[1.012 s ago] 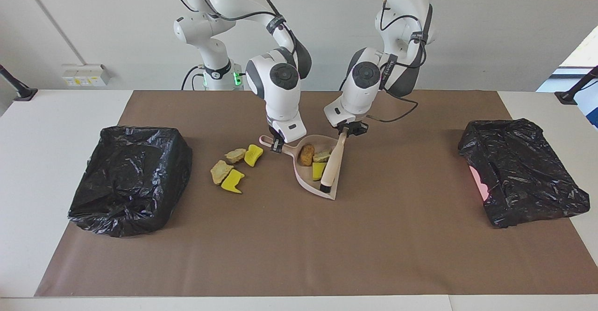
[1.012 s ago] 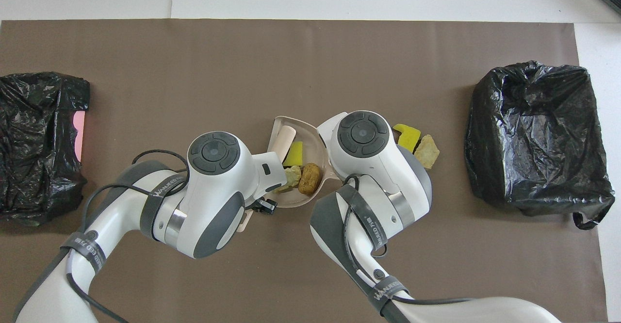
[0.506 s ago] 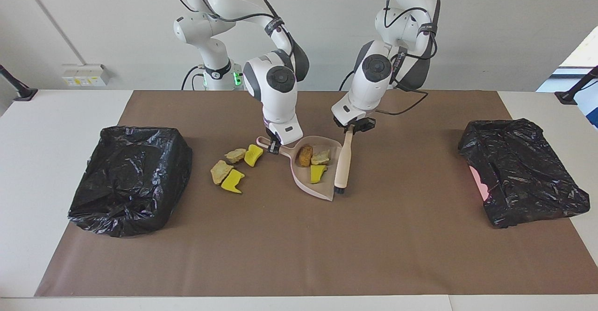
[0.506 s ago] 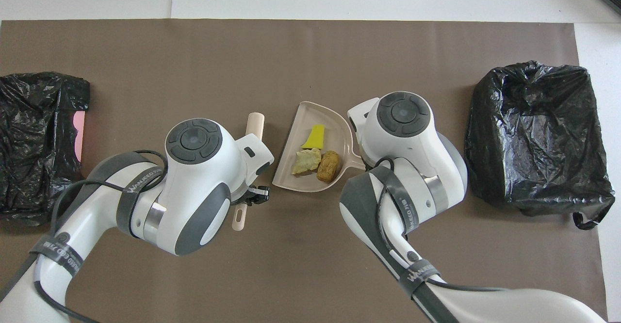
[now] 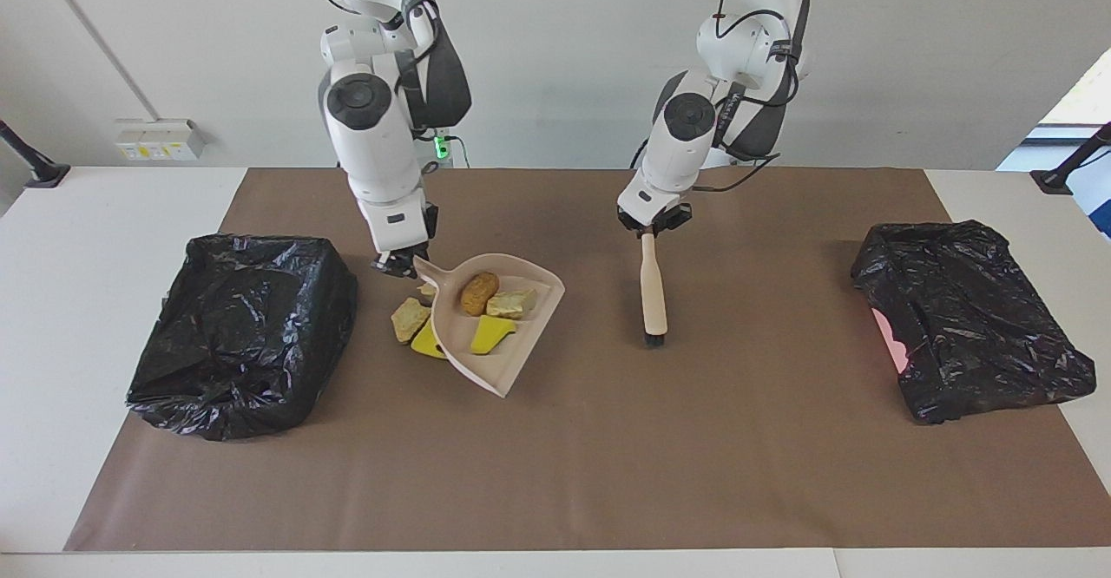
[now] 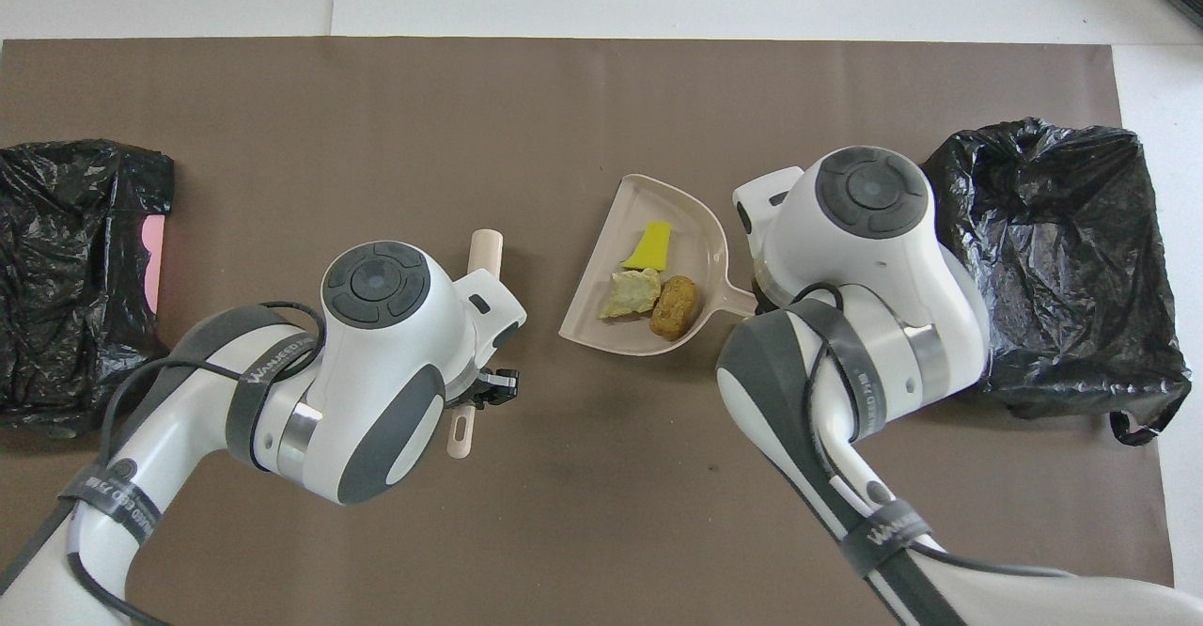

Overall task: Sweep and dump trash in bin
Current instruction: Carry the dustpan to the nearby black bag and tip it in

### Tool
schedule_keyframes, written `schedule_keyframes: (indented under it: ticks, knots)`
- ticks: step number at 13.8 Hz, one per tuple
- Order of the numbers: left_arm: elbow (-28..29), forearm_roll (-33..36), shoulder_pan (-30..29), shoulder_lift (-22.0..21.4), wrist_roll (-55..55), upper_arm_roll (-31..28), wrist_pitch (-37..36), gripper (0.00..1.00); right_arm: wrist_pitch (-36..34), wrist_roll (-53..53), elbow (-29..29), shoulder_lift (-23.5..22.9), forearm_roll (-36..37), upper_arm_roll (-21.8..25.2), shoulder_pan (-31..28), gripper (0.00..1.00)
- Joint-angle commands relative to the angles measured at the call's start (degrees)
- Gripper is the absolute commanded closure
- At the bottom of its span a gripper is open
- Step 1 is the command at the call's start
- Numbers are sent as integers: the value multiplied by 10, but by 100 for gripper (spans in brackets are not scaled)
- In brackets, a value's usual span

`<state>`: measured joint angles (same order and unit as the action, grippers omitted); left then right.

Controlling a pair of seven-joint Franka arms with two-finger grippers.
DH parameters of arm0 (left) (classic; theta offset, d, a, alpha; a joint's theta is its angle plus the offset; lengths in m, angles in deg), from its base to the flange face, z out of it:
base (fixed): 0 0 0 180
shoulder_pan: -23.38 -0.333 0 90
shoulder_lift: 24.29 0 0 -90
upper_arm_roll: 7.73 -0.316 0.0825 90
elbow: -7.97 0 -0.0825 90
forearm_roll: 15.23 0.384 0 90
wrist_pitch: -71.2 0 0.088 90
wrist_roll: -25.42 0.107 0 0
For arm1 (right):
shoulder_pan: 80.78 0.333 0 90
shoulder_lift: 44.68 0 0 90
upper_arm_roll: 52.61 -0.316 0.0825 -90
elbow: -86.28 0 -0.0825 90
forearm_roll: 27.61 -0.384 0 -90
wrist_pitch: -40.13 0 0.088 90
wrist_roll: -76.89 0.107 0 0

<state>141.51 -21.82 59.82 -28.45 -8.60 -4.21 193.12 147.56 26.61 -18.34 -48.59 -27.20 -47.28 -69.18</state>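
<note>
The right gripper (image 5: 397,264) is clamped on the handle of the beige dustpan (image 5: 512,335) and holds it raised and tilted, just beside the black bin bag (image 5: 234,326) at the right arm's end; three trash lumps lie in the pan: a golden-brown lump (image 5: 478,292), a beige lump (image 5: 510,303) and a yellow lump (image 5: 490,332); other trash pieces (image 5: 410,318) lie on the brown mat (image 5: 555,474) under the pan's edge; the left gripper (image 5: 648,229) is closed on the brush (image 5: 652,296), which hangs down from it with the bristles at the mat.
</note>
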Motion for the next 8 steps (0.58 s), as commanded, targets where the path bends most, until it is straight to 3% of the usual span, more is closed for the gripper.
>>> schedule_keyframes:
  ticks: [1, 4, 8]
  knots:
    - [68, -4, 67, -72, -73, -6, 22, 100, -32, -38, 20, 9, 1, -5, -76, 100]
    - [123, -4, 148, -125, -154, -6, 27, 100, -41, -101, 49, -5, 6, -4, -161, 100]
    - [168, -6, 231, -131, -253, -5, 94, 100, -29, -245, 64, -11, 86, -1, -249, 100]
